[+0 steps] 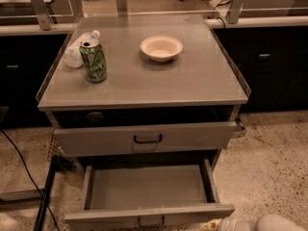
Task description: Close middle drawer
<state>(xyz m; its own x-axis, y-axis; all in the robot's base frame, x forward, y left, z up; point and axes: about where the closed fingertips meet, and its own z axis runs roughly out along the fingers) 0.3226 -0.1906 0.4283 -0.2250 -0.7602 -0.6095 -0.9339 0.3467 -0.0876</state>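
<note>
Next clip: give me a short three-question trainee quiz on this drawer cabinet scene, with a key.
1. True or false: the middle drawer is pulled far out and its tray is empty.
2. What lies next to the green can on the cabinet top? A) a mug B) a plastic bottle C) a spoon
3. Fill in: the gripper shows at the ______ corner of the view, by the drawer's front right corner.
Key: 1 true; 2 B; 3 bottom right.
</note>
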